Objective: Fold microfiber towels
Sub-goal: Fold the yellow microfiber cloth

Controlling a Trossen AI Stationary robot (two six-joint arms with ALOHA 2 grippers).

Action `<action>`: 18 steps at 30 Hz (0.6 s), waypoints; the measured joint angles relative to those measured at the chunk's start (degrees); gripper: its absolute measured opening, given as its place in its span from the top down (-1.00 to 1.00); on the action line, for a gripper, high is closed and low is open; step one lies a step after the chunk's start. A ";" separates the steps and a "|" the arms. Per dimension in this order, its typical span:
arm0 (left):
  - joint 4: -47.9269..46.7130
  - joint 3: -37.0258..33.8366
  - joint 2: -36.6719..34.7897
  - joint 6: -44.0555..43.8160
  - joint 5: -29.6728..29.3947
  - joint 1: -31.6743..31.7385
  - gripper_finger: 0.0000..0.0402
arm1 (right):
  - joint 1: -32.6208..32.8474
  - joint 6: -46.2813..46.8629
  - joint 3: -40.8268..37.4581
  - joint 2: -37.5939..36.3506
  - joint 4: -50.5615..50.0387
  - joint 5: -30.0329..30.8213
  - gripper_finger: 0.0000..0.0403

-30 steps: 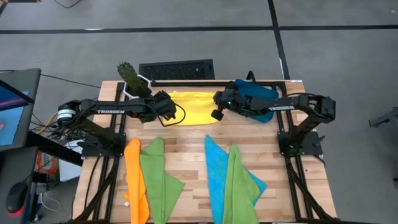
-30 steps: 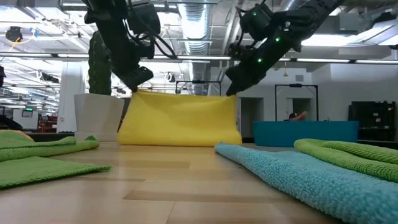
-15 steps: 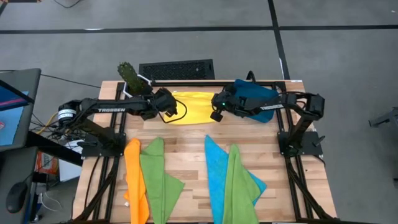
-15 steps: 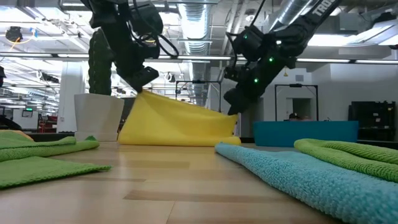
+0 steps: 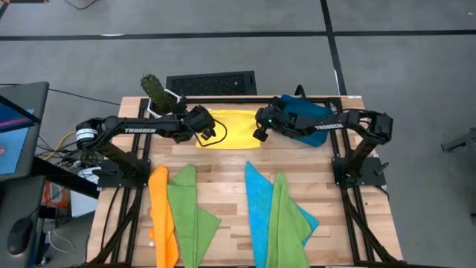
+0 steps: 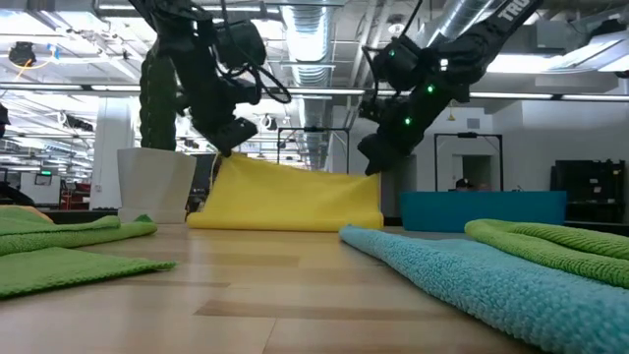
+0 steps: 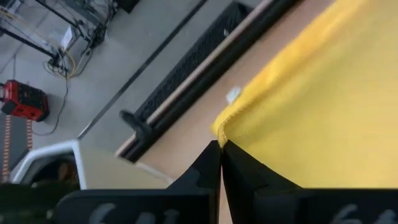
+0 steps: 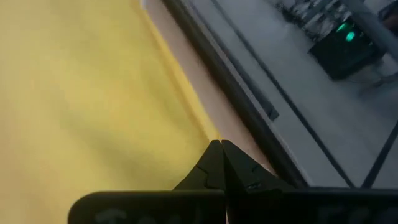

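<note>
Both pinching the yellow towel (image 5: 233, 126) at the back of the table (image 5: 230, 179): left gripper (image 5: 204, 124) clamped on one corner, right gripper (image 5: 260, 125) on the other, cloth stretched between them. Orange towel (image 5: 162, 216), two green towels (image 5: 192, 208) and blue towel (image 5: 258, 201) nearer the front.

Illumination is even and bright from overhead ceiling fixtures (image 6: 29, 51); the right wrist view is soft, shadows faint.

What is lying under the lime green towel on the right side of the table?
The bright blue towel lies under that lime green towel, showing on both sides. The covered middle cannot be seen.
</note>
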 joint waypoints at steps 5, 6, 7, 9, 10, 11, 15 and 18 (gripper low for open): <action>0.52 0.03 1.99 0.85 -0.34 0.12 0.99 | -0.31 -0.41 0.02 0.45 1.06 -0.27 0.96; 0.66 0.05 2.35 0.85 -0.45 0.12 0.99 | -0.47 -0.53 0.04 0.45 1.26 -0.39 0.96; 0.45 0.05 2.55 0.83 -0.41 0.14 0.99 | -0.49 -0.72 0.04 0.45 1.37 -0.39 0.96; -0.41 0.03 2.62 0.79 -0.66 0.28 0.99 | -0.64 -0.84 0.04 0.45 1.86 -0.39 0.96; -0.20 0.05 2.67 0.79 -1.09 0.29 0.99 | -0.84 -0.85 0.04 0.45 1.94 -0.46 0.96; -0.36 0.08 2.71 0.77 -1.43 0.29 0.99 | -0.95 -0.85 0.04 0.45 1.94 -0.86 0.96; -2.48 0.05 2.70 -0.26 -2.57 0.10 0.99 | -1.47 -0.57 0.04 0.45 3.18 -3.48 0.96; -2.97 0.05 2.70 -0.47 -2.66 -0.02 0.99 | -1.85 -0.47 0.04 0.45 3.97 -3.59 0.96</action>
